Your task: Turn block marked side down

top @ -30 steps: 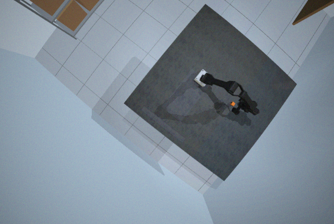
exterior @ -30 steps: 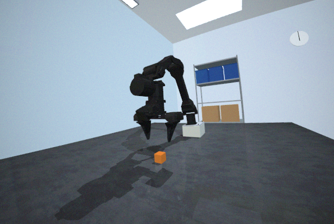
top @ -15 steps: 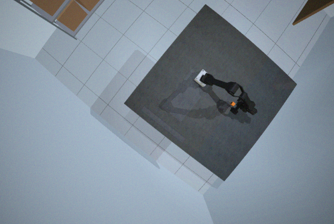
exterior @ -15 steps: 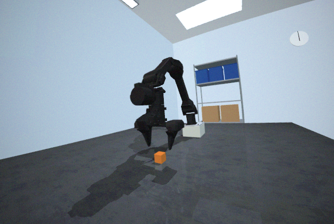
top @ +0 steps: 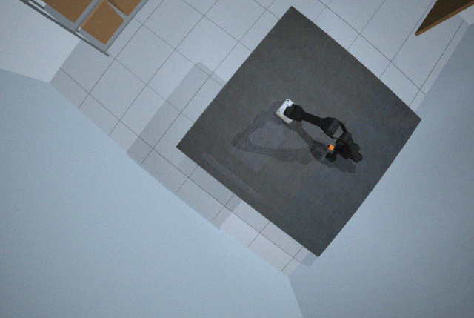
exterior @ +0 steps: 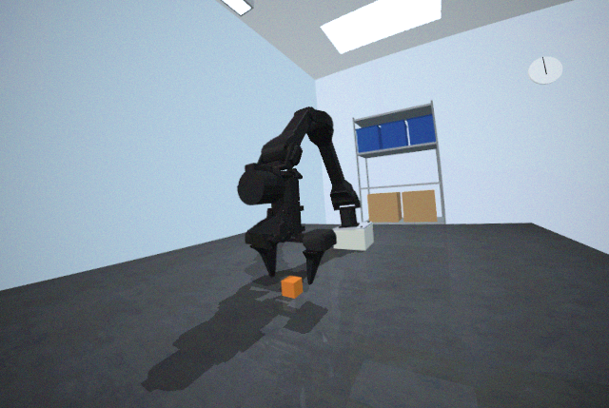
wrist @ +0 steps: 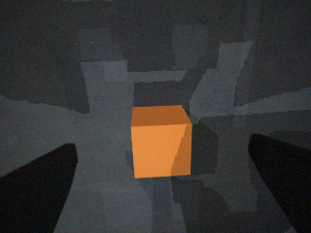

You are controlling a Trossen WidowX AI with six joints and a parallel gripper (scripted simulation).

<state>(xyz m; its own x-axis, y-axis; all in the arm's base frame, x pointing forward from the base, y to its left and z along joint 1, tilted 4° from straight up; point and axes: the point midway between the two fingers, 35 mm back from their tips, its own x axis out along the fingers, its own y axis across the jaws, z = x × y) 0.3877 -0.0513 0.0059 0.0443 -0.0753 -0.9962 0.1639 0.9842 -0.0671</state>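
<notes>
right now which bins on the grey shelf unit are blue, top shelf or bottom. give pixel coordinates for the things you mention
The three bins (exterior: 394, 134) side by side on the top shelf, just under the upper board; the two boxes (exterior: 402, 206) at the bottom are tan.

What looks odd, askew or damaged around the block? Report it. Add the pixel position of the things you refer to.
Nothing stands out. The small orange cube-shaped block (top: 330, 147) (exterior: 291, 286) (wrist: 161, 150) sits flat and undamaged on the dark grey tabletop (top: 298, 58) (exterior: 442, 305) (wrist: 29, 126), beneath the open black gripper (exterior: 291, 280) (wrist: 163, 147). No mark shows on its visible faces.

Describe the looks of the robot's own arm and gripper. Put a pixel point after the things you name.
The arm (top: 312, 118) (exterior: 331, 160) is black all over, with chunky rounded joints and slimmer links. The gripper (exterior: 291, 280) (wrist: 163, 147) is black too, with two fingers tapering to narrow tips. No loose cables or markings can be made out.
</notes>
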